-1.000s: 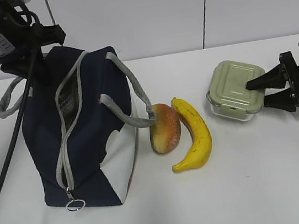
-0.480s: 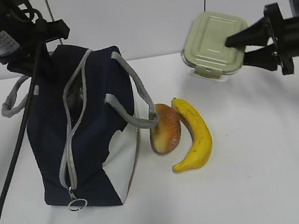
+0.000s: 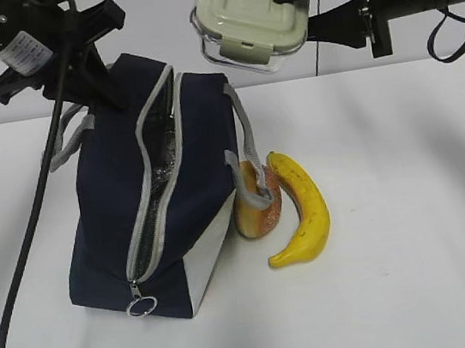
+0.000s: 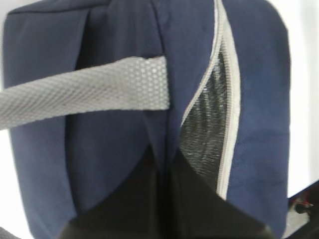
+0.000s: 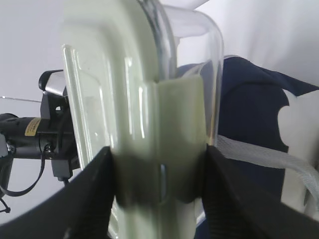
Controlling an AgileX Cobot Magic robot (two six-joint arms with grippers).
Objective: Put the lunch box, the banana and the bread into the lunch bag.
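My right gripper (image 3: 306, 5) pinches clear glossy lunch box (image 3: 247, 18), matt green lid; lunch bag (image 3: 159, 193) navy cloth, crinkled foil lining.

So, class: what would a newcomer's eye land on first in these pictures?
The lunch box, held in the air by the right gripper above and right of the bag, whose zipper gapes on silver lining. On the table right of the bag lie the bread and the banana.
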